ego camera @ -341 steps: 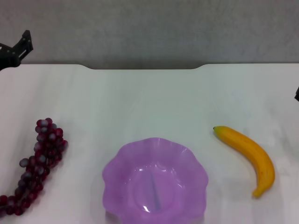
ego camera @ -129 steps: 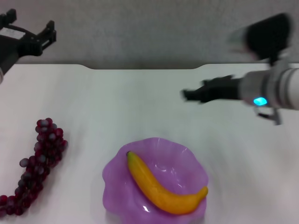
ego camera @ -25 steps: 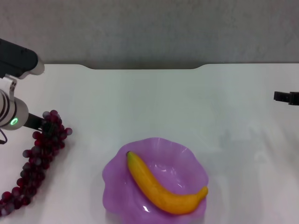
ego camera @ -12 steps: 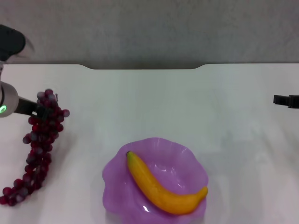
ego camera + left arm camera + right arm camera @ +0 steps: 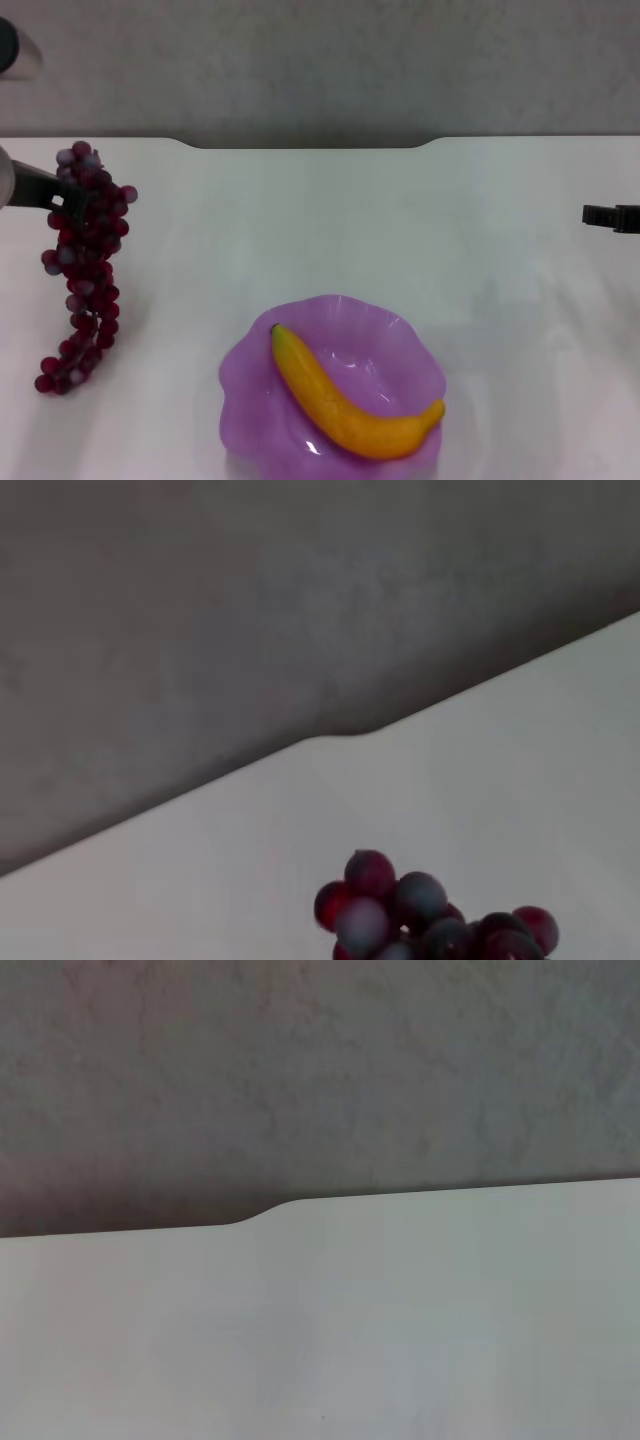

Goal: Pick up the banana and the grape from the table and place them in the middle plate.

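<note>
Hanging from the left gripper [image 5: 62, 190], the grape [image 5: 82, 262] is a long bunch of dark red-purple berries, gripped at its top end and drooping straight down. Head view: the gripper's dark fingers enter from the left edge, closed on the uppermost berries; the rest of the bunch trails below them, its lowest berries just over the table [image 5: 320, 220] or touching it, contact cannot be told. The bunch is well to the left of the middle plate [image 5: 258, 352], apart from it and farther from the robot.

Left wrist view: only the top few berries of the grape [image 5: 420, 915] show, against white tabletop [image 5: 500, 770] and the grey wall [image 5: 250, 600] behind; own fingers not visible.

The banana [image 5: 350, 400] lies inside the middle plate, stem tip toward the plate's far-left rim, other end resting against the right rim, curve bowed toward the robot.

The right gripper [image 5: 605, 215] sits far right of the plate, only a dark tip showing at the frame edge, over the table and holding nothing visible; whether wide or narrow cannot be told. Right wrist view: bare table [image 5: 400, 1320] with the notched far edge, and wall [image 5: 320, 1070].
</note>
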Robot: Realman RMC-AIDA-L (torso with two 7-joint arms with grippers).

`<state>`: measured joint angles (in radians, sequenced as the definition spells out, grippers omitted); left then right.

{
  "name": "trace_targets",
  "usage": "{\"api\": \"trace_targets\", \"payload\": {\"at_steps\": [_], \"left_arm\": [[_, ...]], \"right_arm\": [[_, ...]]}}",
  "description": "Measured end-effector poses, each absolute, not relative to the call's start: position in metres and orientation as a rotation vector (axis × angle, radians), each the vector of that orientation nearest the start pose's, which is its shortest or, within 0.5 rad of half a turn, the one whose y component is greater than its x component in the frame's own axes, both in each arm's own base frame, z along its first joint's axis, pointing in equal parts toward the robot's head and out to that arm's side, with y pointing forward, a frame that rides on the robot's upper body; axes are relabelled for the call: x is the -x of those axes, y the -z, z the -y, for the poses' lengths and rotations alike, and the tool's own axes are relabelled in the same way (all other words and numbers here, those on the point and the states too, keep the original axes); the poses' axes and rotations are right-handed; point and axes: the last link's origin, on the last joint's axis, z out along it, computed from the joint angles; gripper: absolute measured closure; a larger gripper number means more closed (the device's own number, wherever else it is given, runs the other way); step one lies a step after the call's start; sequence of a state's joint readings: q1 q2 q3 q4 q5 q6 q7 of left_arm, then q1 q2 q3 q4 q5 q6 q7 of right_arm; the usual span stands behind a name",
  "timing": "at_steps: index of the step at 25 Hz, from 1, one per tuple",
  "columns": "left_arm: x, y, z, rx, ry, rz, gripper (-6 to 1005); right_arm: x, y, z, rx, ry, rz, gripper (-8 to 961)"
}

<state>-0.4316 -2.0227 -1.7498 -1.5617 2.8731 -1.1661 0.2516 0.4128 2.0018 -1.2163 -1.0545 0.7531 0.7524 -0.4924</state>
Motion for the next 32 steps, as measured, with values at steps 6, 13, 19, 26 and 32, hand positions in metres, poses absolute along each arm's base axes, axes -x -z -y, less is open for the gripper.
{"api": "trace_targets", "payload": {"at_steps": [6, 13, 19, 26, 32], "left_arm": [[0.201, -0.094, -0.392, 1.944, -0.182, 0.857, 787], [0.176, -0.109, -0.387, 1.939, -0.127, 0.775, 790], [0.151, -0.122, -0.373, 1.947, -0.102, 0.706, 789], [0.119, -0.120, -0.354, 2.061, 0.005, 0.620, 793], [0.103, -0.109, -0.337, 2.186, 0.061, 0.587, 796]], "right_arm": [[-0.303, -0.061, -0.403, 1.857, -0.166, -1.230, 256], [-0.303, -0.060, -0.402, 1.858, -0.164, -1.232, 256], [-0.302, -0.057, -0.405, 1.866, -0.160, -1.240, 256], [-0.307, -0.049, -0.407, 1.879, -0.105, -1.250, 256], [-0.303, -0.050, -0.408, 1.886, -0.116, -1.245, 256]]}}
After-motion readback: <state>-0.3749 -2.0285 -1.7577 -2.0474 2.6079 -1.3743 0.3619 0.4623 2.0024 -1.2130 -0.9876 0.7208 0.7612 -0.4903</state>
